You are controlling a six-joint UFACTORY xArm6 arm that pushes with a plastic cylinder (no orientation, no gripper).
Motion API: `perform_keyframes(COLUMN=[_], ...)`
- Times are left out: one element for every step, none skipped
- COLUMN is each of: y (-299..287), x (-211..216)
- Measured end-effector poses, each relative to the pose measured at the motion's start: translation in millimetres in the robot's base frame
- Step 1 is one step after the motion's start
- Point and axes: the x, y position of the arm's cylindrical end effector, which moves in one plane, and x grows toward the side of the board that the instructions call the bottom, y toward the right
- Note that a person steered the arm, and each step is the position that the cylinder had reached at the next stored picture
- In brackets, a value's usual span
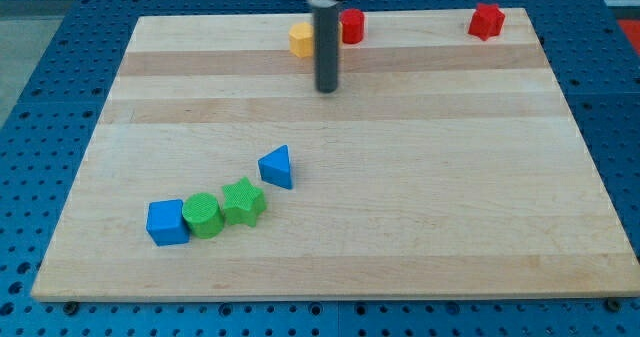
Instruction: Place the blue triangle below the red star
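Observation:
The blue triangle (277, 167) lies on the wooden board (400, 177) left of the middle, toward the view's bottom. The red star (487, 20) sits at the view's top right corner of the board. My tip (327, 89) is down on the board near the top middle, well above and a little right of the blue triangle and far left of the red star. It touches no block.
A yellow block (301, 39) and a red block (351, 26) sit at the top, either side of my rod. A green star (243, 202), a green cylinder (202, 215) and a blue cube (166, 222) form a row at the lower left, next to the triangle.

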Motion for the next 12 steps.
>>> perform_keyframes(y=[-60, -105, -122, -121, -116, -103, -83, -66, -44, -19, 1, 19], x=[33, 70, 103, 121, 128, 131, 131, 131, 132, 135, 136, 136])
